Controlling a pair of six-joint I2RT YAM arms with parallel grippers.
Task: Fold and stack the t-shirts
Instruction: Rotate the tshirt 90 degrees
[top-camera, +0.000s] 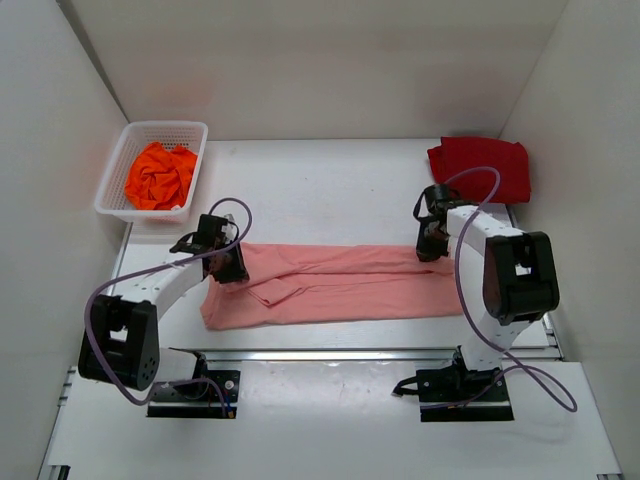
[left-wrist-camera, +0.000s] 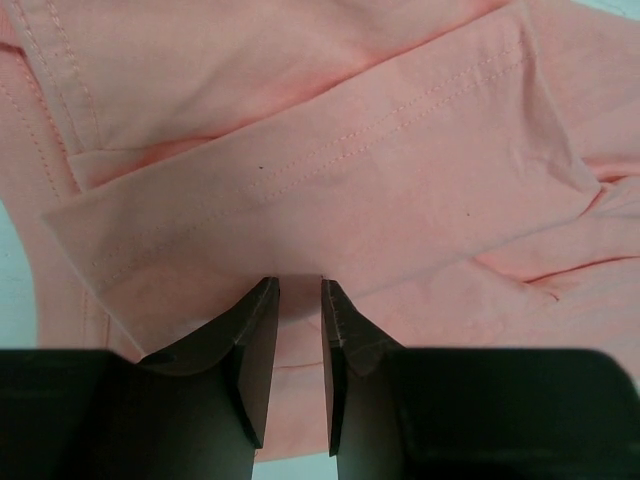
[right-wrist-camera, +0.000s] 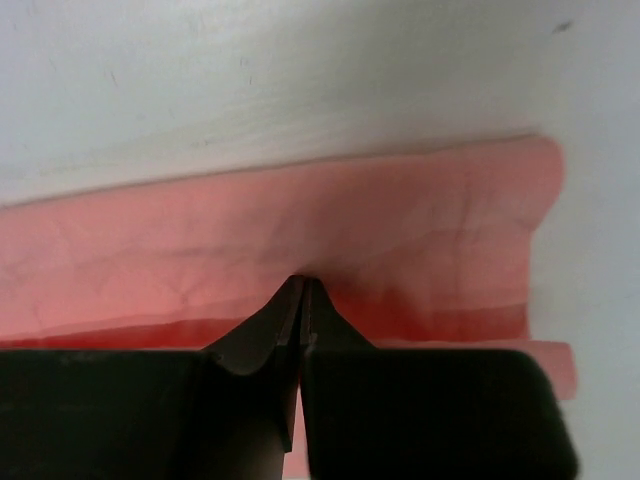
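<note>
Right claw (right-wrist-camera: 302, 287) pinched shut on salmon-pink t-shirt (top-camera: 350, 285); left claw (left-wrist-camera: 298, 285) narrowly gapped, its hold on cloth unclear.

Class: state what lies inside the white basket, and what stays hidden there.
A crumpled orange t-shirt lies inside the basket. Anything beneath it, and most of the basket's floor, is covered.

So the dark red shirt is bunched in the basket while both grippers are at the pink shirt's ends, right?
No: the top external view shows the orange shirt bunched in the basket; left gripper and right gripper are at the ends of the pink shirt.
</note>
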